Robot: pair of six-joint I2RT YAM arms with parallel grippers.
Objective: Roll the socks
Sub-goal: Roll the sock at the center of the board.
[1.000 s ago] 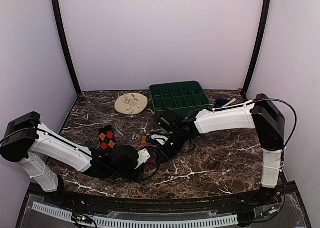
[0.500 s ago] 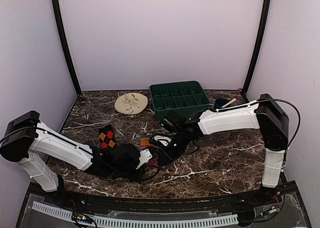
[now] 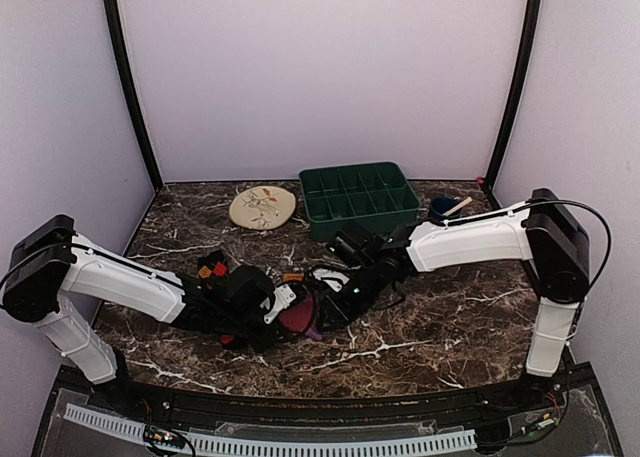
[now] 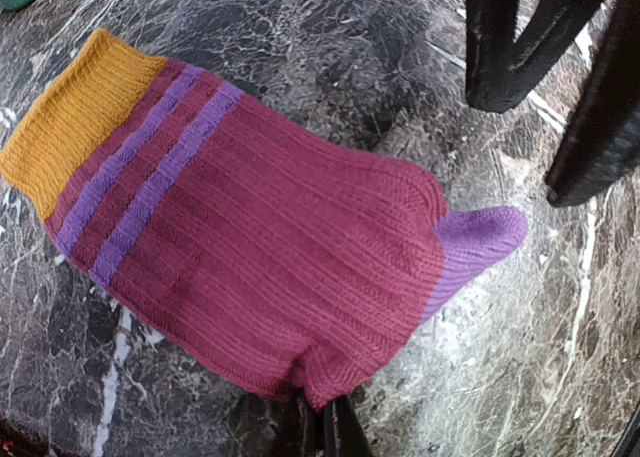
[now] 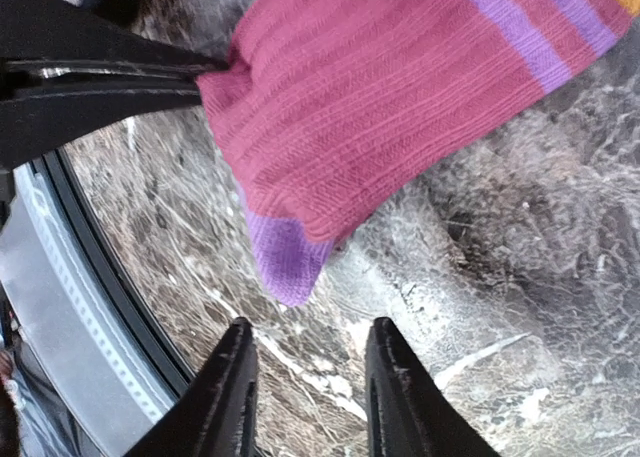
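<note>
The magenta sock (image 4: 260, 247) lies flat on the marble table, with its orange cuff (image 4: 70, 127) at one end and its purple toe (image 4: 480, 239) at the other. My left gripper (image 4: 320, 422) is shut on the sock's near edge, by the heel. My right gripper (image 5: 312, 377) is open just short of the purple toe (image 5: 285, 262), with nothing between its fingers. From above, the magenta sock (image 3: 298, 315) sits between the left gripper (image 3: 284, 309) and the right gripper (image 3: 325, 305). My left arm covers most of the black argyle sock (image 3: 207, 271).
A green compartment tray (image 3: 360, 195) stands at the back centre, with a beige floral plate (image 3: 262, 206) to its left. A small blue object with a wooden stick (image 3: 447, 206) sits at the back right. The table's front edge runs close below the sock.
My right gripper has opened and let go of the magenta sock, which now lies spread out. My left arm has shifted up over the argyle sock, still shut on the magenta one.
</note>
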